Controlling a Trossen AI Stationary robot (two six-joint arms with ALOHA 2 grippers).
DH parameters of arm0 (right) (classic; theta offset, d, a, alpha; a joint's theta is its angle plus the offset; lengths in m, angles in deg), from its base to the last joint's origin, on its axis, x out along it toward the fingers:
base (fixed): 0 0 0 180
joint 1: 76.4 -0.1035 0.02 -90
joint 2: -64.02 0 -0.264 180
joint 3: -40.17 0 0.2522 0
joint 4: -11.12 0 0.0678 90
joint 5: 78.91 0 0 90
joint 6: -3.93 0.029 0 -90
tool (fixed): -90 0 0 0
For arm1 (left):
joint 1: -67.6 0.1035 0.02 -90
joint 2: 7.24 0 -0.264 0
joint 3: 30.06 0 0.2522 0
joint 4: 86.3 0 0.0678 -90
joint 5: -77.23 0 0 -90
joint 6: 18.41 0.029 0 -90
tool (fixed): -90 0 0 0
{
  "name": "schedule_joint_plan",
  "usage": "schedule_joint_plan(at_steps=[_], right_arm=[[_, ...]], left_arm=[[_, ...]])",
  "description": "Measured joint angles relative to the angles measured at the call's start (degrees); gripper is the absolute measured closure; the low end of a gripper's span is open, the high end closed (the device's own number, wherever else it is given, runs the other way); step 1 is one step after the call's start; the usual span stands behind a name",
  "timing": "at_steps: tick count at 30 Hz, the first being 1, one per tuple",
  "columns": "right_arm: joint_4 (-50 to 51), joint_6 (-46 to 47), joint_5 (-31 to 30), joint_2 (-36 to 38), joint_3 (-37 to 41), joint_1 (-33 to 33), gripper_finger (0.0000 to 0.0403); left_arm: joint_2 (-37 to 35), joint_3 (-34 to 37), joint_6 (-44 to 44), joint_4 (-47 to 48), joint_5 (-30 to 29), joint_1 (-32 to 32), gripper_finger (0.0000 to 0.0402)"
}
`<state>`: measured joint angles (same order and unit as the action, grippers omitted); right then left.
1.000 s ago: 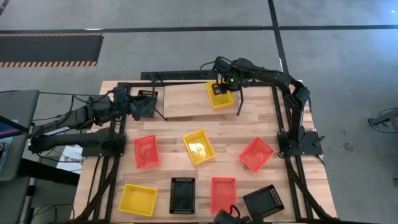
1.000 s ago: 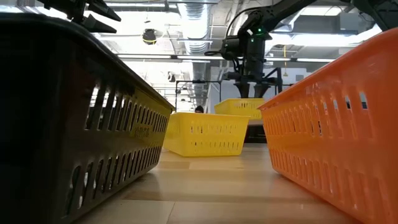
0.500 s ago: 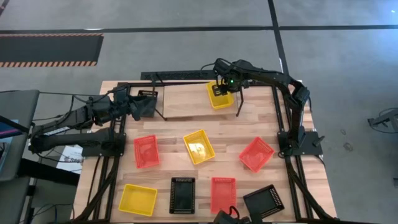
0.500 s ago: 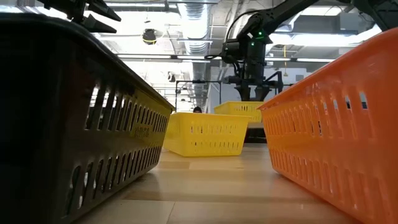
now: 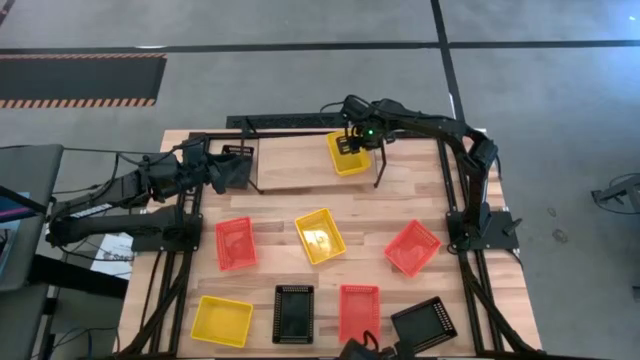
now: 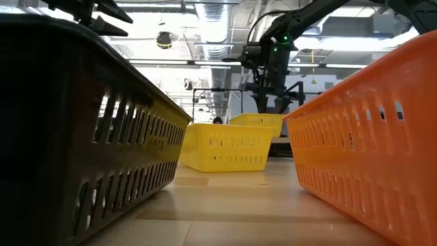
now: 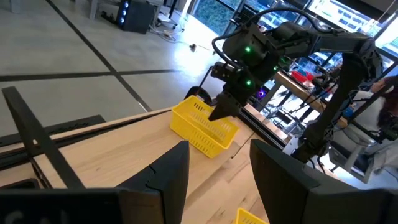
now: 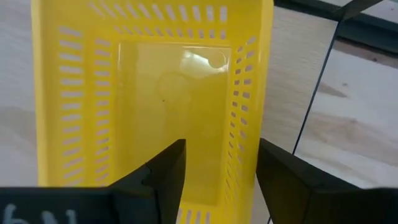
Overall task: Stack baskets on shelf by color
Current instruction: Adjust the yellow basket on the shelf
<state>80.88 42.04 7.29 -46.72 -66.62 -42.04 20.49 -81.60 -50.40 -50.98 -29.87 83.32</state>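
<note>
My right gripper (image 5: pixel 352 141) reaches over the shelf (image 5: pixel 381 172), a low black tube rack around a wooden board at the table's far side. It is part open over a yellow basket (image 5: pixel 347 156) there, which also shows in the low view (image 6: pixel 256 125) and the left wrist view (image 7: pixel 200 127). My left gripper (image 5: pixel 246 171) waits open at the shelf's left end, with nothing between its fingers (image 7: pixel 168 168). Several other baskets lie flat on the table, among them a red one (image 5: pixel 236 243), a yellow one (image 5: pixel 320 235) and a black one (image 5: pixel 293 313). My right gripper comes from above, pointing down, and straddles one long wall (image 8: pixel 244 134) of the yellow basket, one finger (image 8: pixel 168 168) inside and one outside. The basket stays upright with its open side up. Its bottom rests on the shelf board.
Near the table's near edge lie a yellow basket (image 5: pixel 222 320), a red one (image 5: pixel 359 312) and a black one (image 5: pixel 423 325); another red one (image 5: pixel 412 247) sits right of centre. The shelf board (image 5: pixel 295 162) left of the yellow basket there is bare. A black frame (image 5: pixel 440 190) edges the table.
My right gripper has moved a little toward the table's left along the shelf, and the yellow basket has shifted left with it, staying upright. The left arm has kept still.
</note>
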Motion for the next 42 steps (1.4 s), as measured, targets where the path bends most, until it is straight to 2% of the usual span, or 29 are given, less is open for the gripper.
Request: schedule_joint_plan(at_steps=[9, 18, 23, 28, 42], right_arm=[[-0.82, 0.78, 0.68, -0.15, 3.59, -0.27, 0.0193], [-7.51, 1.05, 1.11, -0.17, 5.25, -0.25, 0.0193], [-12.61, 0.98, 4.09, -0.17, 5.25, 0.22, 0.0193], [-13.4, 0.87, 4.58, -0.17, 5.25, 0.29, 0.0193], [-20.63, 0.0, 11.67, -0.2, 5.25, 0.0, 0.0193]], left_arm=[[0.0, 0.0, 0.0, 0.0, 0.11, 0.0, 0.0244], [-0.02, 0.0, 0.0, 0.0, 0.07, 0.0, 0.0244], [-0.02, 0.0, 0.0, 0.0, -0.07, 0.0, 0.0244], [-0.02, 0.02, -0.07, 0.0, -0.07, 0.0, 0.0244], [0.0, 0.0, -0.13, 0.0, -0.04, 0.0, 0.0244]])
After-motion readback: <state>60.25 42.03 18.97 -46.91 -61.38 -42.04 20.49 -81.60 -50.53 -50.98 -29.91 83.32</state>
